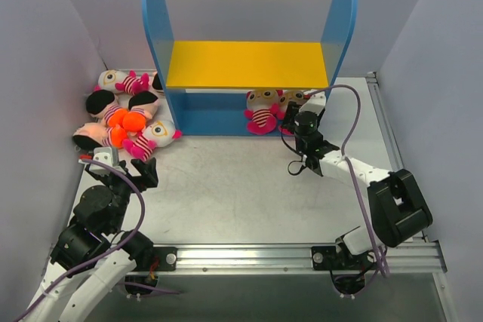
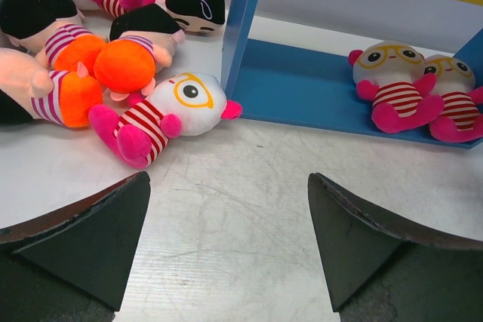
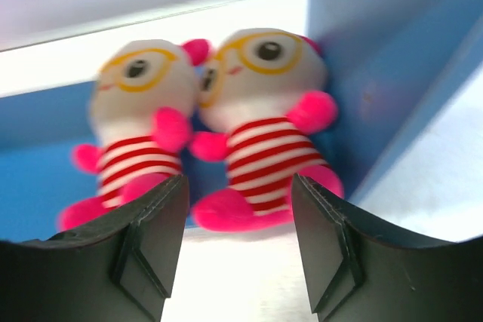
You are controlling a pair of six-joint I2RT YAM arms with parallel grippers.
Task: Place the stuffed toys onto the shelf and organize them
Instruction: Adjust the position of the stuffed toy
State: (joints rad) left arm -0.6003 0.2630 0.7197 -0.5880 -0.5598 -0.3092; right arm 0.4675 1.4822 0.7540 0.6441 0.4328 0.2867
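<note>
At the far left of the table (image 1: 226, 186), six of the eight stuffed toys lay in a loose heap outside the shelf (image 1: 245, 64). I counted four peach-faced toys (image 1: 98, 103) there, black-haired with orange bottoms. Three were bunched together and touching, and the fourth lay farther back with its head close to the left side panel (image 1: 157, 28). Two striped ones, white-headed with yellow glasses, lay with them. The far striped toy (image 1: 121, 81) was at the back near the wall, and the near striped toy (image 2: 162, 107) lay on its side at the front of the heap, its head just beside the foot of that panel. My left gripper (image 2: 228, 179) hung well above the table near this toy, its two fingers spread wide and gripping nothing. The shelf had two levels between its two blue panels: one yellow upper board and one blue base (image 1: 211, 120). At the right end of that base the other two striped toys sat upright side by side, touching. The left shelf toy (image 3: 136, 111) leaned on the right shelf toy (image 3: 260, 103), which was pressed against the right side panel (image 1: 339, 20). My right gripper (image 3: 238, 182) faced this pair from just in front of their feet, fingers parted and not closed on either one.
</note>
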